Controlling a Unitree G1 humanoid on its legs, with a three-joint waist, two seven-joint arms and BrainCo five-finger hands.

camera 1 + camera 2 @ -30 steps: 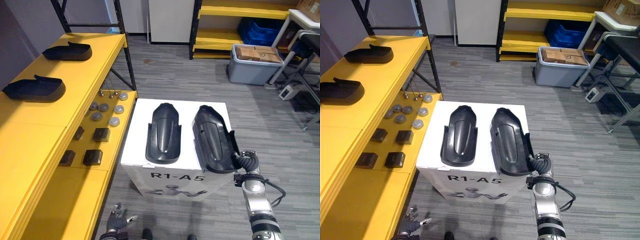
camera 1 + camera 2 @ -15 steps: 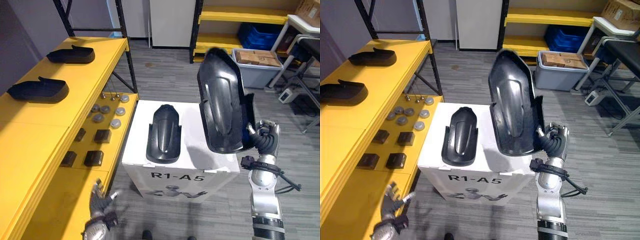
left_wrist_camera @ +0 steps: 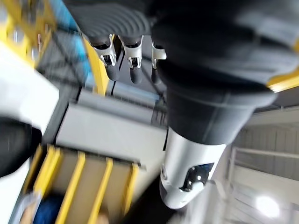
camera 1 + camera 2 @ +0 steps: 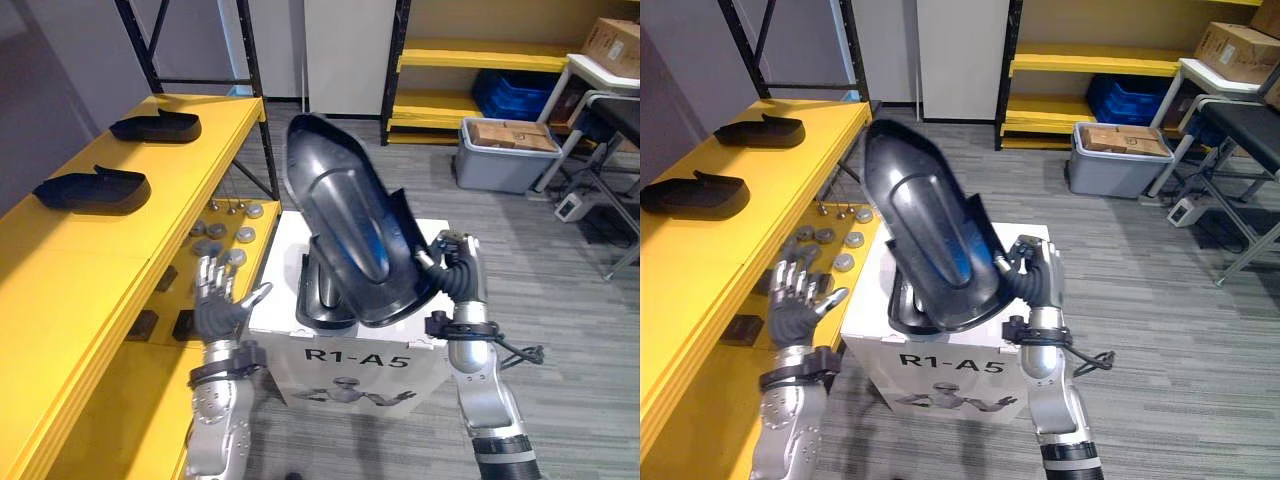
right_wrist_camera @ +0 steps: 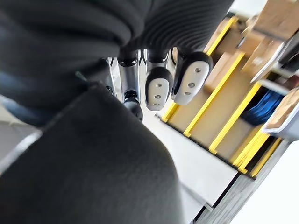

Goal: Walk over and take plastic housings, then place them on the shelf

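My right hand (image 4: 458, 283) has its fingers curled tight on the side rim of a big black housing (image 4: 345, 225). The housing hangs tilted in the air above the white box (image 4: 283, 345). It looks hard, smooth and shiny, like a long curved shell. I think it is light but slippery, so the thin rim is the best place to hold. My left hand (image 4: 216, 308) is open, fingers spread, beside the box. A second housing (image 4: 316, 297) lies on the box, near the yellow shelf (image 4: 90, 280).
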